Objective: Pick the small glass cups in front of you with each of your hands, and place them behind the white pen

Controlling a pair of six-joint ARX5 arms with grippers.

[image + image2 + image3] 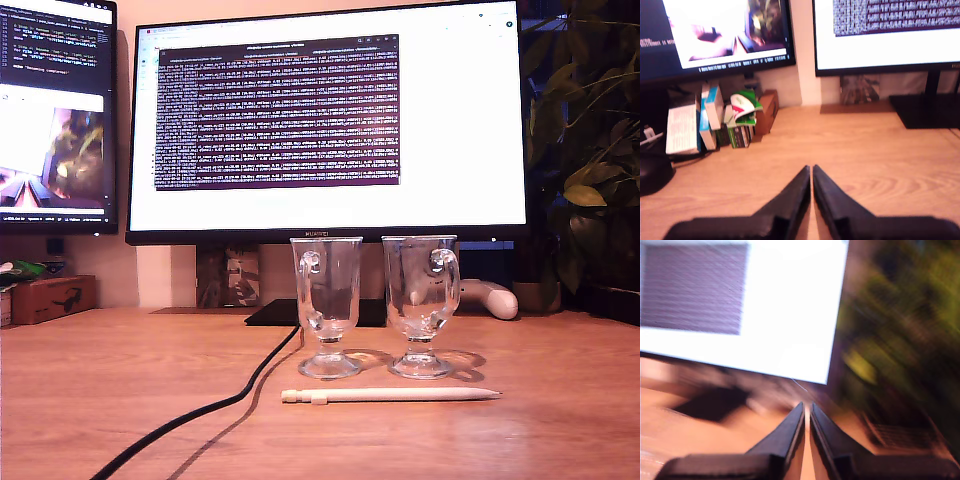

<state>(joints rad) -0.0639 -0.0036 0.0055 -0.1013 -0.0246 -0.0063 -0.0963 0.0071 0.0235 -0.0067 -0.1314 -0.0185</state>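
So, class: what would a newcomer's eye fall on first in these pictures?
Two clear glass cups stand side by side mid-desk in the exterior view, just behind the white pen lying across in front of them. Behind them glows a big monitor. In the wrist views, my first hand and second hand look shut, holding nothing.

Wooden desk (pixel 90 380), bare grain across the lower frame of the exterior view. Two glass mugs (pixel 328 305) (pixel 422 303) stand upright mid-frame, side by side, apart. White pen (pixel 390 395) lies flat just in front of them. Black cable (pixel 205 410) runs from lower left toward the monitor base (pixel 275 313). Brown box (pixel 52 298) at the left edge; white object (pixel 492 297) right of the mugs, further back
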